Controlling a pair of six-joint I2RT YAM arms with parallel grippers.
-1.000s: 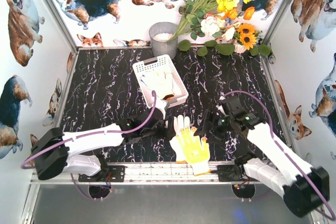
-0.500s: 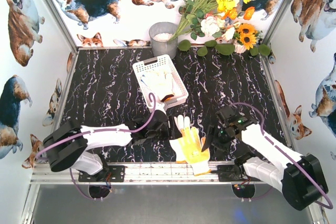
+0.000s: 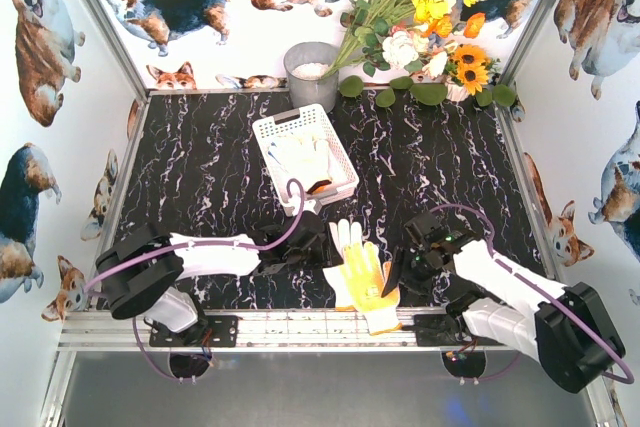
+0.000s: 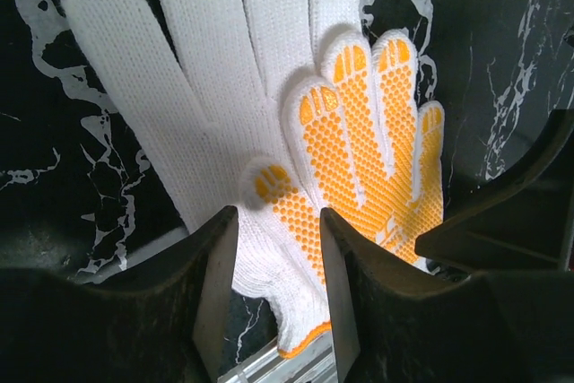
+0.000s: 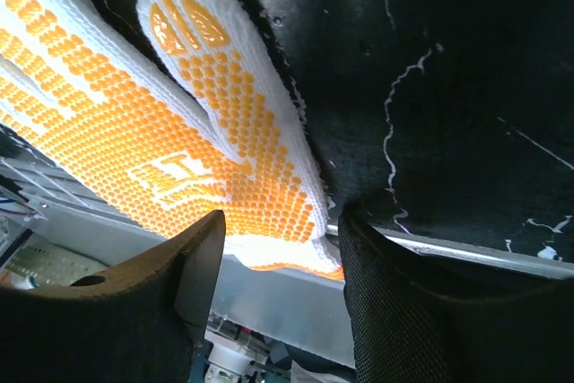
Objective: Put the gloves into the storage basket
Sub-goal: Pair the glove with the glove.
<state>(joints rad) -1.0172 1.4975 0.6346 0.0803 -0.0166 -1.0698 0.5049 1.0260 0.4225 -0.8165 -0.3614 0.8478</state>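
My left gripper (image 4: 273, 257) is partly open. Its two dark fingers straddle the little-finger edge of an orange-dotted glove (image 4: 359, 150), which lies flat in the gap, and nothing is held. My right gripper (image 5: 278, 221) is also partly open and sits low over the same glove's opposite edge, beside its thumb. I cannot tell whether either gripper's pads touch the knit.

The dotted glove lies on top of a plain white glove (image 4: 197, 69), covering part of that glove's palm and cuff. My own fingers hide part of the dotted glove's cuff.

Both gloves lie on the black marble table (image 3: 200, 177) between my two arms. Their long axis runs from near to far. The fingertips point away from me and lean slightly left, and the cuff hangs over the metal rail (image 3: 300, 327).

Beyond my left gripper is the storage basket (image 3: 268, 130), set at an angle. There are pale gloves (image 3: 300, 155) inside it, but I cannot count them. Further back stand a grey pot (image 3: 310, 72) and a spray of flowers (image 3: 420, 17).
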